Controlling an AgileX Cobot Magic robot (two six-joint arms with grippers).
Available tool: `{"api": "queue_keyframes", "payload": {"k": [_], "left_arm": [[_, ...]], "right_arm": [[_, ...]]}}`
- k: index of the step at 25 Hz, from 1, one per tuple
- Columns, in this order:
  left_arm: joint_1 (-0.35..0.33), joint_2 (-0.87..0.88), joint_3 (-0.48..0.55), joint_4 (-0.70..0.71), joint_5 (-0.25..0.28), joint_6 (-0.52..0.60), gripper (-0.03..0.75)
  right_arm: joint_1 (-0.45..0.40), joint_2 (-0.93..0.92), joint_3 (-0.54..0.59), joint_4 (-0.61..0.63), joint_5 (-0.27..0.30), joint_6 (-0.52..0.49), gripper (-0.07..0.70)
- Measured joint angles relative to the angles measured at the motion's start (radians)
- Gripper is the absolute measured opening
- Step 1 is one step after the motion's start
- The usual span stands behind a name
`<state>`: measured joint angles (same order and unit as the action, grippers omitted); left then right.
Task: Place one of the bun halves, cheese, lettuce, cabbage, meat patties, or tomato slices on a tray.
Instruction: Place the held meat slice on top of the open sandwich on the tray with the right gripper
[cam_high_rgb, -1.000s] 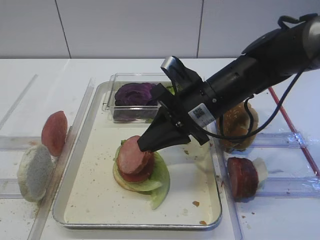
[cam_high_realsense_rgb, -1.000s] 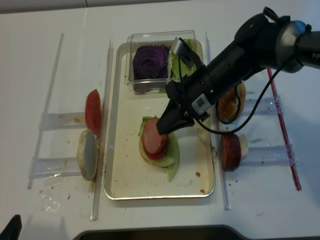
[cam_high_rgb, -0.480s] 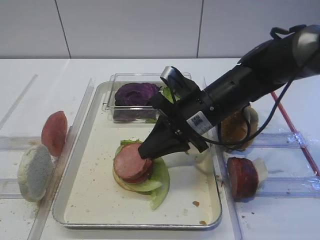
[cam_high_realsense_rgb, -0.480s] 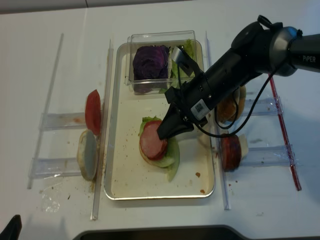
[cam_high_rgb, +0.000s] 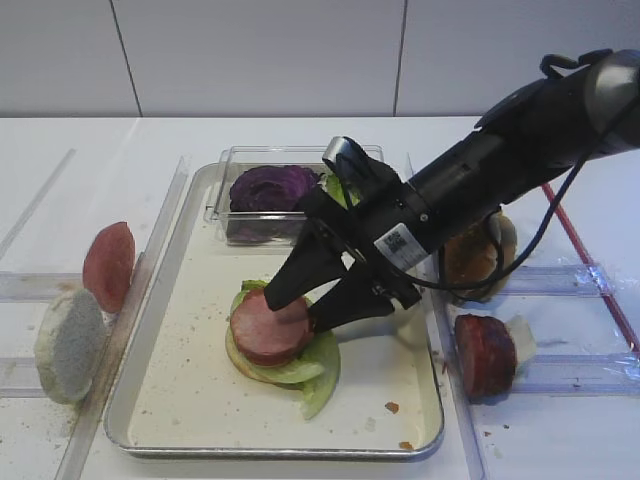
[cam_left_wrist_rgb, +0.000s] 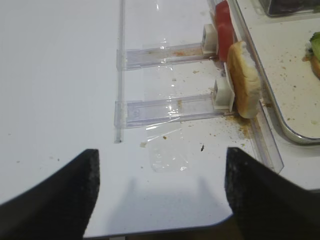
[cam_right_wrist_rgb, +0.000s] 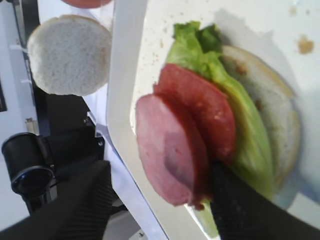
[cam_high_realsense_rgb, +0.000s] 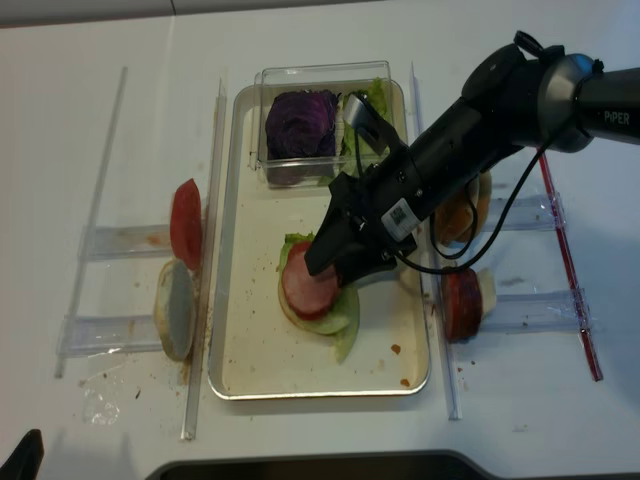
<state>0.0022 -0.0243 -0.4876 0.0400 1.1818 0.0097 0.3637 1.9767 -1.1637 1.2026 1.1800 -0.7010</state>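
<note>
On the silver tray (cam_high_rgb: 190, 390) lies a stack: a pale bun half (cam_high_rgb: 243, 364), lettuce (cam_high_rgb: 320, 368), a tomato slice (cam_right_wrist_rgb: 207, 107), and on top a pinkish meat patty (cam_high_rgb: 268, 327). My right gripper (cam_high_rgb: 293, 312) stands open, one finger on each side of that patty; the wrist view shows the patty (cam_right_wrist_rgb: 167, 150) between the spread fingers, and the right finger (cam_right_wrist_rgb: 240, 210) touches the stack's edge. My left gripper (cam_left_wrist_rgb: 162, 175) hangs open over bare table left of the tray, holding nothing.
A clear box with purple cabbage (cam_high_rgb: 268, 188) sits at the tray's far end. Left of the tray, plastic racks hold a tomato slice (cam_high_rgb: 108, 265) and a pale bun half (cam_high_rgb: 68, 345). The right racks hold a sesame bun (cam_high_rgb: 478, 250) and another patty (cam_high_rgb: 487, 353).
My right gripper, shut on the meat patty, lowered it onto the stack and then opened. The patty now lies on the tomato slice. The left arm has not moved.
</note>
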Motion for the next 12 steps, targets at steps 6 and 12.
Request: {"api": "queue_keyframes", "payload": {"k": [6, 12], "left_arm": [[0.0, 0.0, 0.0, 0.0, 0.0, 0.0, 0.481], [0.0, 0.0, 0.0, 0.0, 0.0, 0.0, 0.481]], "right_arm": [[0.0, -0.012, -0.048, -0.11, 0.0, 0.076, 0.443], [0.0, -0.057, -0.159, -0.268, 0.009, 0.211, 0.445]]}}
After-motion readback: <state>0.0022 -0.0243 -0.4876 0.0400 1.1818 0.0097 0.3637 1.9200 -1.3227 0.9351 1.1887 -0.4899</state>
